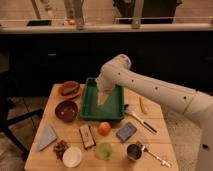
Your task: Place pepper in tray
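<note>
The green tray [88, 102] stands at the back middle of the wooden table. My gripper [104, 98] hangs from the white arm, points down over the tray's floor, and stands open with nothing between its fingers. A small dark green pepper [70, 89] lies on the orange plate [63, 93] just left of the tray, well over a hand's width from the gripper.
A dark red bowl [66, 110] sits in front of the plate. An orange fruit [104, 128], a brown bar [87, 136], a blue packet [126, 132], a green cup [104, 150], a white bowl [72, 156] and a metal cup [133, 151] fill the front. A pale yellow item [143, 106] lies to the right of the tray.
</note>
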You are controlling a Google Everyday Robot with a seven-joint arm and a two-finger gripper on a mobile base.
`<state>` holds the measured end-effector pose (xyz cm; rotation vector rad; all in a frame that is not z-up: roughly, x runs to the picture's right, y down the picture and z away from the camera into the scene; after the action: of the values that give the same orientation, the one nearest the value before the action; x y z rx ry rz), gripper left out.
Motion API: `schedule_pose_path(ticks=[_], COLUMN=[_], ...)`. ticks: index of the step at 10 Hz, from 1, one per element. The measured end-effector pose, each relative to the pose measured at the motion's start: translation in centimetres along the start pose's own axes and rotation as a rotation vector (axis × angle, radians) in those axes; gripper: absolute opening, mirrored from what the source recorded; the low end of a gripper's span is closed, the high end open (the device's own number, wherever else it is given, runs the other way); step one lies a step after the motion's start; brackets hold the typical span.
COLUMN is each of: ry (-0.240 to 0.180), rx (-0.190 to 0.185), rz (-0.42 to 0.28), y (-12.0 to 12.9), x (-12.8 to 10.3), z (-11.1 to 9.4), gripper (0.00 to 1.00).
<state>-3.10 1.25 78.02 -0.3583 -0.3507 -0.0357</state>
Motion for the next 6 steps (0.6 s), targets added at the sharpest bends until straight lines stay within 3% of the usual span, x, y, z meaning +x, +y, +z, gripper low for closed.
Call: schedule_pose_path(ticks=[4, 6], ry=[-0.014, -0.06], rx=[0.063, 0.084], rz=[-0.025, -0.048], y=[-4.4, -7.0], x=[-1.3, -2.5], z=[1.9, 3.4], gripper=[0.8, 0.8])
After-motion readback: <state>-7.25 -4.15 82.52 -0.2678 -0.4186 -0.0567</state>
